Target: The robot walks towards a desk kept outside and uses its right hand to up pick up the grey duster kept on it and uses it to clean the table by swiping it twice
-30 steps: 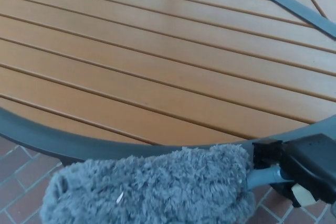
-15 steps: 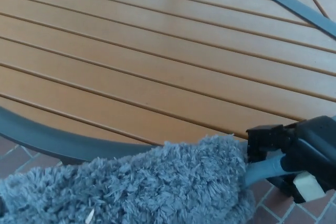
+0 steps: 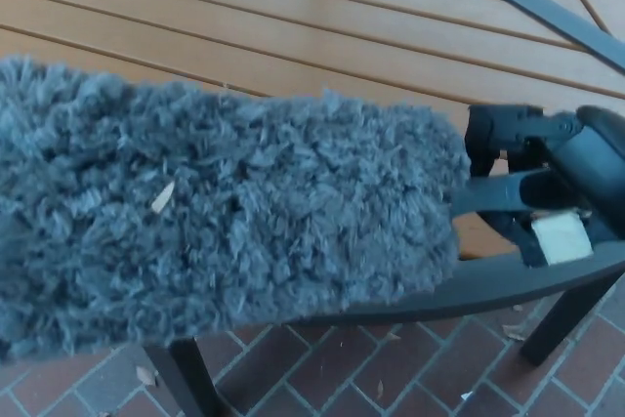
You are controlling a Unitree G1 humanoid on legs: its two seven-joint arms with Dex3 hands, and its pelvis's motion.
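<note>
While clamped on the grey duster [image 3: 225, 212] handle, right robot hand [image 3: 547, 192] — held low over slatted table [image 3: 322, 36], likely for swiping.

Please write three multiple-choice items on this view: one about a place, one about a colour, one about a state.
1. Where does the duster show in the picture?
A. far top right corner
B. across the left and middle, over the table's near edge
C. on the brick floor

2. What colour are the table slats?
A. orange-brown
B. white
C. green

3. What is the right hand doing?
A. hanging open
B. holding the duster's handle
C. pressing flat on the slats

Answers:
1 B, its grey fluff covers the near rim.
2 A, the slats are warm brown within a dark frame.
3 B, the handle runs into the hand.
</note>
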